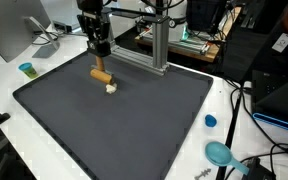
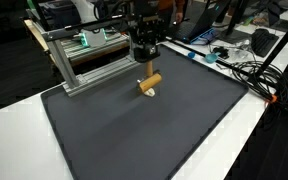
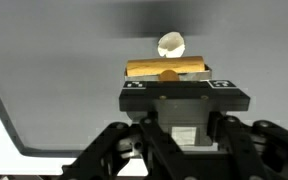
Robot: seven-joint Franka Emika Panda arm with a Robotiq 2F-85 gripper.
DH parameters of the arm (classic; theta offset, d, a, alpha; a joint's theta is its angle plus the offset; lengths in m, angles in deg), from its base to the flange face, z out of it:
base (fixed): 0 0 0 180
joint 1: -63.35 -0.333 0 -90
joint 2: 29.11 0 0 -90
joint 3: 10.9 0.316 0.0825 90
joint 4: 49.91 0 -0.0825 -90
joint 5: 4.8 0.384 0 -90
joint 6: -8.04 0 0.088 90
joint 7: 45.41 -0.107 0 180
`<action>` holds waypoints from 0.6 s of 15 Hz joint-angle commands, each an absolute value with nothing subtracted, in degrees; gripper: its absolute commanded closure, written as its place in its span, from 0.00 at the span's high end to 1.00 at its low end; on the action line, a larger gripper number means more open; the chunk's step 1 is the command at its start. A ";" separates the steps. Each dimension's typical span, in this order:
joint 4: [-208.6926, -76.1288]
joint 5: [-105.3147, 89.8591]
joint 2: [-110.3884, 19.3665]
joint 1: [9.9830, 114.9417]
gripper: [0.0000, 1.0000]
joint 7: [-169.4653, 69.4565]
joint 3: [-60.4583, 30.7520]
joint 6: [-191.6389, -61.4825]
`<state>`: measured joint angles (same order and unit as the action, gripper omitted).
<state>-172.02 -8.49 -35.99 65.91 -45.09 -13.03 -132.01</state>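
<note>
A brown wooden cylinder (image 1: 101, 73) lies crosswise just over the dark grey mat (image 1: 134, 125), toward its far side. A small cream lump (image 1: 111, 88) rests on the mat right beside it. My gripper (image 1: 101, 58) comes straight down above the cylinder (image 2: 149, 81) and is shut on the upright wooden handle that rises from it. In the wrist view the cylinder (image 3: 167, 68) runs across just past the gripper (image 3: 167, 80), whose body hides the fingertips. The cream lump (image 3: 171, 43) sits beyond it. The same lump (image 2: 153, 92) shows below the cylinder in an exterior view.
An aluminium frame (image 1: 156, 45) stands at the mat's far edge, close behind the gripper. A blue cup (image 1: 27, 69), a blue cap (image 1: 210, 121) and a teal scoop (image 1: 221, 153) lie on the white table off the mat. Cables (image 2: 246, 72) run along one side.
</note>
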 commanded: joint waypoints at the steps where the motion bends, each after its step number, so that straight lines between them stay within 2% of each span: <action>1: -173.90 -10.44 -36.19 64.79 0.22 -49.65 -13.20 -133.22; 9: -172.61 -15.02 -41.22 63.01 0.22 -56.90 -14.13 -135.00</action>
<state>-173.60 -11.52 -39.52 64.25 -53.49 -13.07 -134.99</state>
